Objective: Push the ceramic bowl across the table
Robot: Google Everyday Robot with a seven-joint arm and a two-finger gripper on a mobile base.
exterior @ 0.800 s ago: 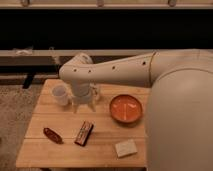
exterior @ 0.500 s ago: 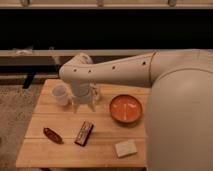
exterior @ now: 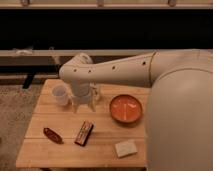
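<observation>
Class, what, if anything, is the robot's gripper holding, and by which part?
Nothing is held. The gripper hangs open well above the table, between the white cup and the orange bowl, closed on neither.

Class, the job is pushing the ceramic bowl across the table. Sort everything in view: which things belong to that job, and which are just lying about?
Job: ceramic bowl; table; gripper, over the table between bowl and white cup.
Lying about: white cup; dark red item; dark bar; pale block.

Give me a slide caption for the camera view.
The gripper sits between the white cup and the ceramic bowl on the table.
</observation>
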